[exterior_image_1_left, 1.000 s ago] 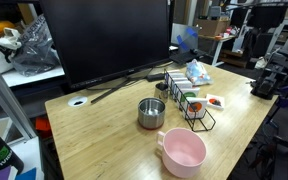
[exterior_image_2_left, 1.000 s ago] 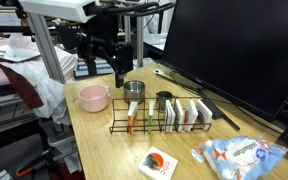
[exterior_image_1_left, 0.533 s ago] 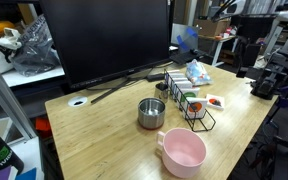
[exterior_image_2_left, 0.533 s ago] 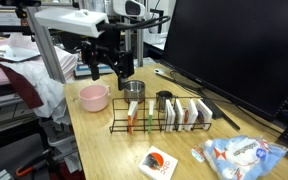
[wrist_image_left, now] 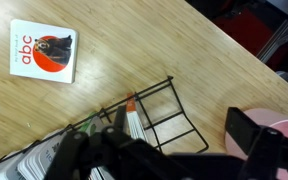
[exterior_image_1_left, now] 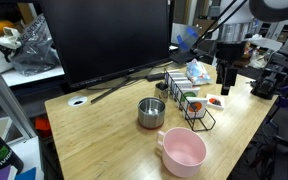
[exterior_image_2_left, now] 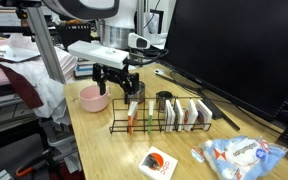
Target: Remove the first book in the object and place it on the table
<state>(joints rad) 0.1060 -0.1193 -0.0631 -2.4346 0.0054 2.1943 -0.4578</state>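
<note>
Claw (exterior_image_2_left: 119,90) reads as spread wide on my feed: in the wrist view its dark, blocky fingers (wrist_image_left: 256,140) sit far apart and blurred, with nothing held between them. It hangs above the end of the rack nearest the pink bowl. Beneath it I see the table (exterior_image_2_left: 104,152), a broad light-wood top with long plank grain running across it. A big flat black monitor (exterior_image_1_left: 114,40) stands at the table's back edge. The rack (exterior_image_2_left: 169,122) is a low rectangle of thin black wire with upright loops dividing it into slots. Its end slot under the claw looks empty in the wrist view, while thin small books (exterior_image_2_left: 189,115) stand upright in slots further along. The pink bowl (exterior_image_2_left: 94,97) is round, smooth and matte, sitting just off that same end. Beside it is a steel cup (exterior_image_2_left: 134,90), a short shiny cylinder. The first book (wrist_image_left: 42,52) lies flat on the bare wood, apart from the rack. It is a thin, square-cornered white cover printed with "abc" and a red-orange disc, and nothing touches it.
</note>
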